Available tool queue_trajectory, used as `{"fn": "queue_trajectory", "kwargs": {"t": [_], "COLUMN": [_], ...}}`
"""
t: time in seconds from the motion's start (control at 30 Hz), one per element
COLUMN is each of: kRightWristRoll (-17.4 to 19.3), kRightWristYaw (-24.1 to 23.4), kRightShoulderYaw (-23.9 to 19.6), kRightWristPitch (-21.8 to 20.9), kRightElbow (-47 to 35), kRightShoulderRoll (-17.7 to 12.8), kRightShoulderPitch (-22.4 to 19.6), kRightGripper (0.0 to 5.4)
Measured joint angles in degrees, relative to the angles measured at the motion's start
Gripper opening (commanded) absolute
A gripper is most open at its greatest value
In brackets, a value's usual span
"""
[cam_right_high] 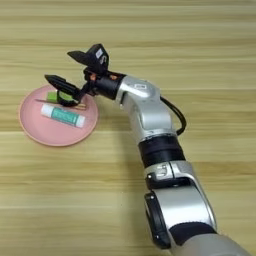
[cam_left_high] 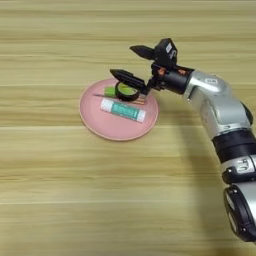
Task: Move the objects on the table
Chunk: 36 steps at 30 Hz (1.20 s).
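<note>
1. Plastic-looking round pink plate [cam_left_high: 100, 122] sat on the light wood-grain counter [cam_left_high: 50, 200], carrying every small object.
2. On the plate's far side lay the black tape roll with yellow core [cam_left_high: 127, 91]; a small green block [cam_left_high: 109, 91] touched it, and a thin orange-handled screwdriver [cam_left_high: 107, 96] ran just in front.
3. Nearer the plate's middle lay a white-and-teal glue stick [cam_left_high: 123, 110].
4. The right gripper [cam_left_high: 132, 62] hung spread wide over the tape roll, holding nothing.
5. The roll looked light and stiff; pinching across its rim seemed safest, since its neighbours crowded it.
</note>
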Motion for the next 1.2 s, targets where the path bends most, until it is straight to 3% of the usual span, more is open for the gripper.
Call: {"fn": "queue_trajectory", "kwargs": {"t": [0.83, 1.0, 1.2], "kRightWristRoll": [0.05, -1.10, -5.18], "kRightWristYaw": [-2.03, -5.09, -9.28], "kRightShoulderYaw": [-2.23, -2.69, -2.38], "kRightWristPitch": [0.40, 0.24, -0.20], "kRightElbow": [2.79, 6.99, 15.02], "kRightShoulderRoll": [-0.02, 0.00, -0.07], "kRightShoulderPitch": [-1.31, -3.02, -5.70], "kRightGripper": [5.37, 5.37, 5.37]}}
